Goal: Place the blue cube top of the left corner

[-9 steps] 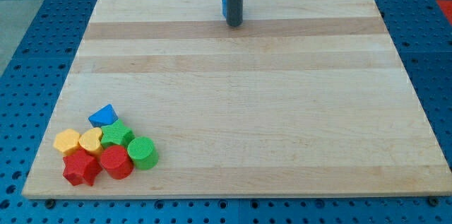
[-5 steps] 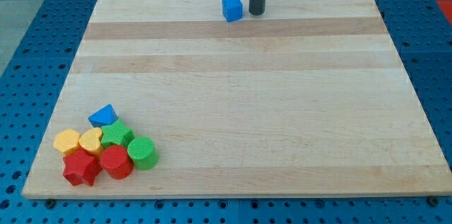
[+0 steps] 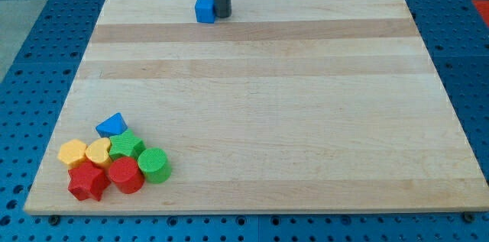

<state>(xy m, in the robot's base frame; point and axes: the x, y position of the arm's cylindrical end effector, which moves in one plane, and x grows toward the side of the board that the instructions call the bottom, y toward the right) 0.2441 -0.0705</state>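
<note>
The blue cube (image 3: 204, 9) sits near the top edge of the wooden board (image 3: 260, 104), left of the board's middle. My tip (image 3: 221, 15) is right against the cube's right side, touching it. The rod rises straight up out of the view's top.
A cluster of blocks lies at the board's bottom left: a blue triangular block (image 3: 112, 125), a yellow hexagon (image 3: 72, 153), a yellow heart (image 3: 98, 151), a green star-like block (image 3: 126, 145), a green cylinder (image 3: 154, 165), a red star (image 3: 88, 182) and a red cylinder (image 3: 124, 175).
My tip went from in front of the blue cube to its right side, then moved left, pushing the cube left along the top edge. The bottom-left cluster has not moved.
</note>
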